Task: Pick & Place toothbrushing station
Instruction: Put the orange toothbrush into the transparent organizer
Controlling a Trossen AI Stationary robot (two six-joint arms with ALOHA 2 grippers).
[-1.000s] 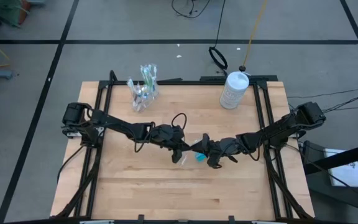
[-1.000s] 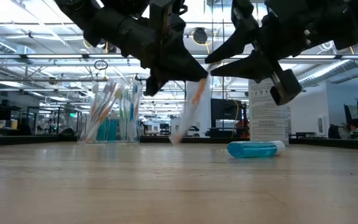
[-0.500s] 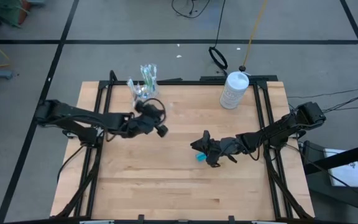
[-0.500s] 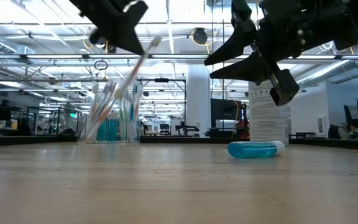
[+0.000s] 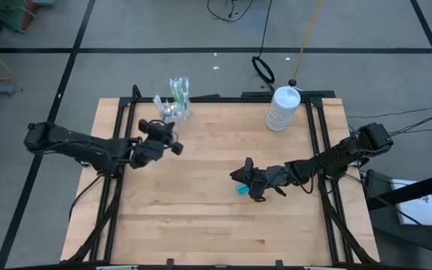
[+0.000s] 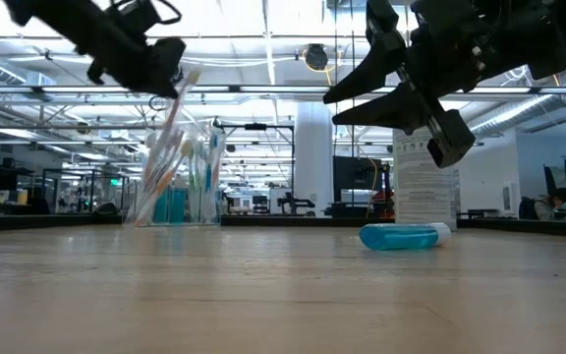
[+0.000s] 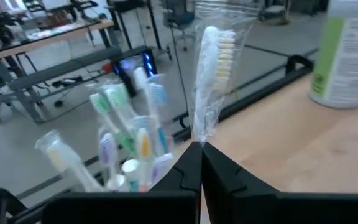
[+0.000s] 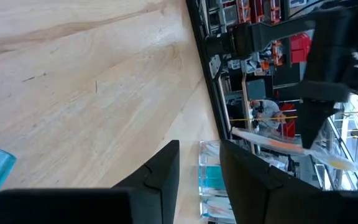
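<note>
- Pale and wrapped in clear film, the slim toothbrush (image 7: 213, 68) you are carrying sits pinched in the left gripper (image 7: 200, 163), whose jaws are closed tight on its lower end, bristle head pointing up.
- Compared with a second ago, your left gripper (image 5: 172, 144) has left the middle of the table, where it met the right one, and swung out to about 10 o'clock, close beside the small clear plastic cup (image 5: 172, 112) crowded with blue, green and orange toothbrushes.
- In the low view the held toothbrush (image 6: 173, 106) now hangs tilted just above the cup (image 6: 180, 182); half a second ago it was further toward centre.
- Your right gripper (image 5: 240, 177) has not shifted: it hovers just right of centre with its jaws parted a moderate way and nothing between them.
- One short teal toothpaste tube (image 6: 403, 236) lies flat on the table under that gripper, in the same spot as before; from above only its end (image 5: 241, 190) peeks out.
- Light wooden boards make up the table top (image 5: 201, 217), framed by black rails.
- At about 1 o'clock a large white bottle (image 5: 282, 108) with a printed label stands upright near the table's far edge.
- Beyond the table the low view shows a broad workshop hall with ceiling lights (image 6: 263, 25), desks and monitors; grey floor with dark lines and loose cables (image 5: 262, 70) surrounds the table from above.
</note>
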